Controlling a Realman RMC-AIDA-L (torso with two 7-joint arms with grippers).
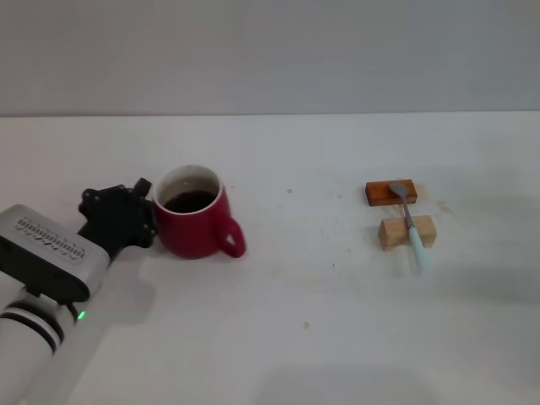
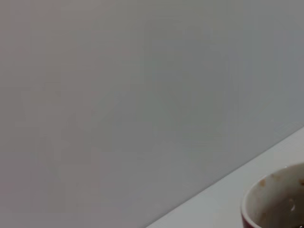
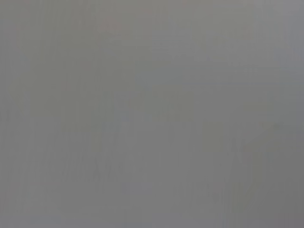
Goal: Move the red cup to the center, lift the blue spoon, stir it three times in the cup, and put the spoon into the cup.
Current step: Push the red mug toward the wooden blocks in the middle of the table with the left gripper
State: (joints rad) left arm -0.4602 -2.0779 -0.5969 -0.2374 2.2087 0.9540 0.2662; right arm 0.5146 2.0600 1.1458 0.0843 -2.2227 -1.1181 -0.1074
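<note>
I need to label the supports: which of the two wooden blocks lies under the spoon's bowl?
The darker orange-brown block, farther from the robot; the paler tan block supports the blue spoon at its neck.

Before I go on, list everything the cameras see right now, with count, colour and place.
red cup: 1, dark red with white inside, dark liquid in it, left of table centre, handle pointing right.
blue spoon: 1, grey bowl, pale blue handle, lying across the two blocks on the right.
orange-brown block: 1, farther one, under the spoon's bowl.
tan block: 1, nearer one, under the spoon's neck.
table: 1, white.
left gripper: 1, black, against the cup's left side.
right arm: not in view.
</note>
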